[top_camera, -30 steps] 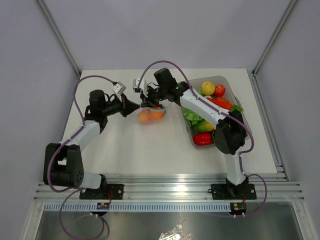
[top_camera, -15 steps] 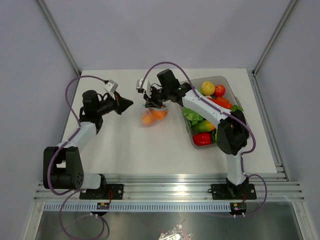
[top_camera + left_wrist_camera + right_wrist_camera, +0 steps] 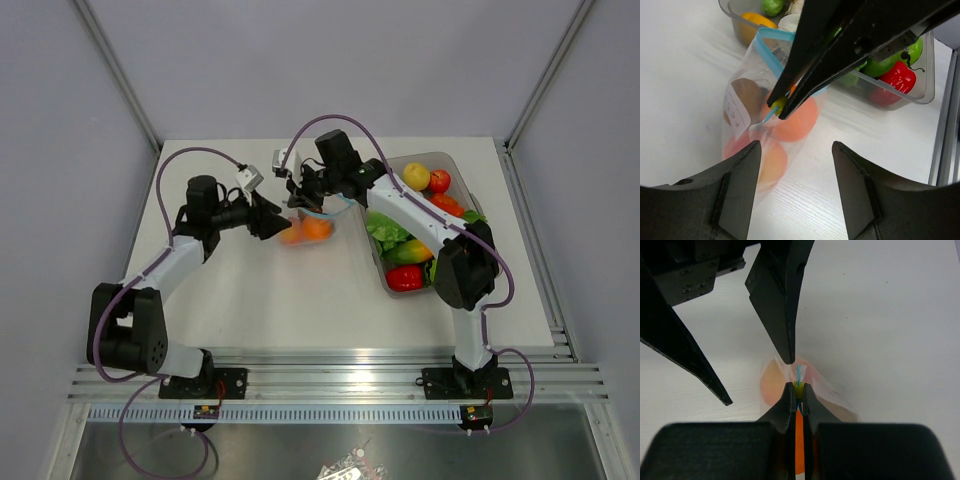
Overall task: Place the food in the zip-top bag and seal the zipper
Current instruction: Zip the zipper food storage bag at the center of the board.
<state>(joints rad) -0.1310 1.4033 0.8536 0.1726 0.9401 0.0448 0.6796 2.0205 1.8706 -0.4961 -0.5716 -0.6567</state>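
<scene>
The zip-top bag hangs just above the table centre, with the food inside: a round orange, a peach and a brown fruit. My right gripper is shut on the zipper at a small yellow piece on the blue strip, holding the bag's mouth up. My left gripper stands open just left of the bag. Its fingers reach toward the bag's lower end, touching nothing.
A rigid clear tray at the right holds green lettuce, a red pepper, a yellow fruit and several other toys. The right arm reaches over the tray's left edge.
My left gripper, shut and drawn back to the left half a second ago, has come back to the bag and opened. The right gripper keeps its pinch on the zipper.
</scene>
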